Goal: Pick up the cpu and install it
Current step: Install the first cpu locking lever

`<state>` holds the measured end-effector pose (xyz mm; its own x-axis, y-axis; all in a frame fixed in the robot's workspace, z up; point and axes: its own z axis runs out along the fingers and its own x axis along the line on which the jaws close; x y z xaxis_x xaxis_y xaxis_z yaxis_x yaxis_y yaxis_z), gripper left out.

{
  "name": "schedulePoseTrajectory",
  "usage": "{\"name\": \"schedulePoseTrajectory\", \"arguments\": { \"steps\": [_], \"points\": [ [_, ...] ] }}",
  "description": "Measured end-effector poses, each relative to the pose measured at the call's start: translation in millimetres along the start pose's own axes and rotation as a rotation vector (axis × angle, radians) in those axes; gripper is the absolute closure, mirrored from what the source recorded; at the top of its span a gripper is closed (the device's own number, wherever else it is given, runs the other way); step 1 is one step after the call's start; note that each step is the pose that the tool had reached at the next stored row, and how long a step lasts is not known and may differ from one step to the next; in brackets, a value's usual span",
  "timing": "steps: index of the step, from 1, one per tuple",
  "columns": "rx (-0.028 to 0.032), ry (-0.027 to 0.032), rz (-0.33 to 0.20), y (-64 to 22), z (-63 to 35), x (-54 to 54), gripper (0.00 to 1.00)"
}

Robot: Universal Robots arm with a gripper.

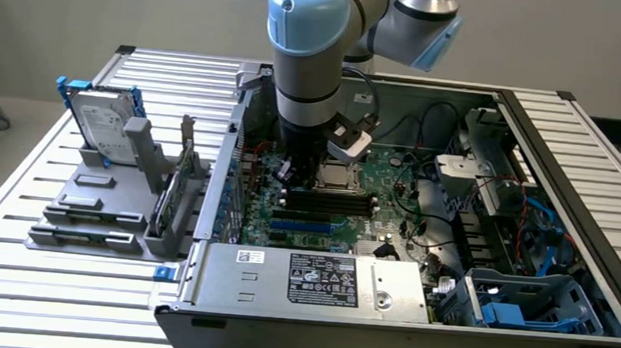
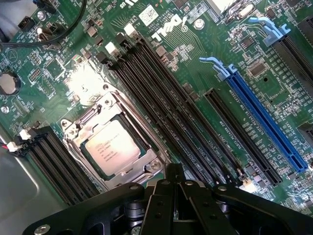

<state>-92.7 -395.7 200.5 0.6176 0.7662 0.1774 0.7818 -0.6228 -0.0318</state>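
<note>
Cpu (image 2: 113, 147) already sits inside the socket frame (image 2: 93, 115) on the motherboard (image 2: 195, 54), silver top up. My gripper (image 2: 173, 183) hangs just above the board beside it, fingers shut on nothing. I judge placement done; latching unconfirmed.

Robotics lab, slatted aluminium bench (image 1: 23, 286), opened computer case (image 1: 568, 198)
</note>
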Motion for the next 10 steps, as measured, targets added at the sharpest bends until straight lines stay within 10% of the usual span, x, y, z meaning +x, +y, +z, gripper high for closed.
{"name": "schedulePoseTrajectory", "arguments": {
  "steps": [10],
  "points": [
    [0.0000, 0.0004, 0.000, -0.3, -9.8, 1.8, 0.89]
  ]
}}
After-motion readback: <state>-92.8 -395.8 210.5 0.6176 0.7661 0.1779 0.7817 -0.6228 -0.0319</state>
